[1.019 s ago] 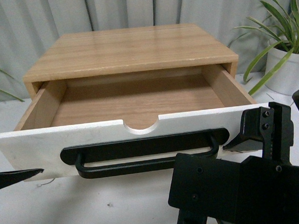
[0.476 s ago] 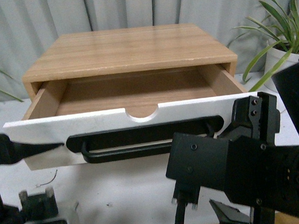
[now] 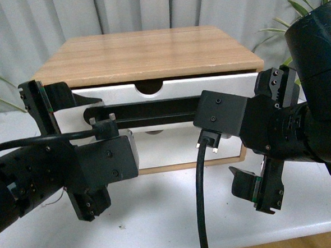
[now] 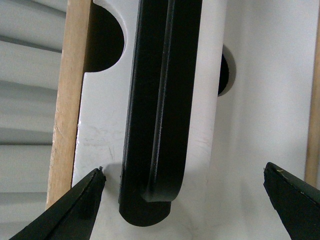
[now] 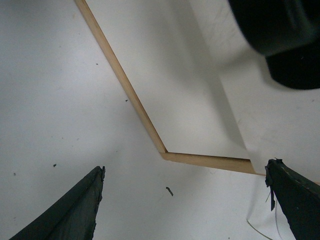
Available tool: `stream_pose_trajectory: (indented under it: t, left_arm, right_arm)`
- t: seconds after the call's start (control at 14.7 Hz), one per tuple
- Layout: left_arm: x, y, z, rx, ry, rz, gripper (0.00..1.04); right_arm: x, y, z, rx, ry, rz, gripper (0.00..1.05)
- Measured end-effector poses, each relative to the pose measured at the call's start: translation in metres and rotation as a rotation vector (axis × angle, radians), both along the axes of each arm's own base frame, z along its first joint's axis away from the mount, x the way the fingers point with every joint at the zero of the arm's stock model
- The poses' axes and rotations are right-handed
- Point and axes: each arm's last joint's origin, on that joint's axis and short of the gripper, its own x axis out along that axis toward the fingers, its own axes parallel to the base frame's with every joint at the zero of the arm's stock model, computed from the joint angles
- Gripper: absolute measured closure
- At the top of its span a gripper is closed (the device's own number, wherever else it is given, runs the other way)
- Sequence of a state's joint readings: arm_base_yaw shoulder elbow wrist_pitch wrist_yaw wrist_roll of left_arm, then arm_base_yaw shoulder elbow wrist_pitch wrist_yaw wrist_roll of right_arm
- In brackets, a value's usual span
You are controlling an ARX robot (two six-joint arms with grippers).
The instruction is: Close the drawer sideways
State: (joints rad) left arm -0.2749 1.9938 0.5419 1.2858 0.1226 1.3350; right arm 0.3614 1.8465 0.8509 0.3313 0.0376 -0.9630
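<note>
The drawer [image 3: 219,86] has a white front with a half-round notch and a wide black bar handle [image 3: 153,110]. It sits pushed in under the wooden cabinet top [image 3: 150,52], its front about level with the cabinet. My left gripper [image 3: 83,154] is open and turned sideways just before the handle's left end. In the left wrist view the handle [image 4: 160,110] lies between the spread fingers [image 4: 75,210], untouched. My right gripper [image 3: 267,140] is open before the cabinet's lower right corner. In the right wrist view it [image 5: 182,200] holds nothing.
A plain white drawer front [image 3: 178,148] without a handle sits below. The cabinet stands on a white table [image 3: 171,213]; its wooden bottom edge [image 5: 125,80] shows in the right wrist view. A potted plant [image 3: 310,3] stands at the right, with grey curtains behind.
The drawer was wide open a second ago and has slid back into the cabinet. Both arms have risen and moved forward to the drawer front.
</note>
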Motion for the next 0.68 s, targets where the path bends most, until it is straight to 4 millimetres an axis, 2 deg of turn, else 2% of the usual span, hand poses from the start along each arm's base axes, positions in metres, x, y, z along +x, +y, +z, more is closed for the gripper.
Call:
stream_pose_trajectory:
  t: [0.2, 0.41, 0.54, 0.61, 0.68]
  left_arm:
    - [0.014, 0.0, -0.002, -0.001, -0.018, 0.007, 0.07]
    - [0.017, 0.0, -0.008, 0.009, -0.006, -0.003, 0.07]
    - [0.014, 0.001, -0.007, 0.004, -0.003, 0.002, 0.07]
    - [-0.002, 0.007, 0.002, -0.033, 0.011, 0.035, 0.07]
    - [-0.041, 0.018, 0.026, -0.153, 0.015, 0.052, 0.07]
  right_arm:
    - [0.012, -0.004, -0.006, 0.003, 0.003, -0.017, 0.06]
    - [0.021, -0.006, -0.003, 0.015, -0.025, -0.031, 0.06]
    - [0.02, -0.007, -0.003, 0.014, -0.014, -0.032, 0.06]
    - [0.003, -0.011, 0.002, 0.02, 0.001, -0.022, 0.06]
    - [-0.036, -0.021, 0.025, 0.077, -0.056, -0.027, 0.06]
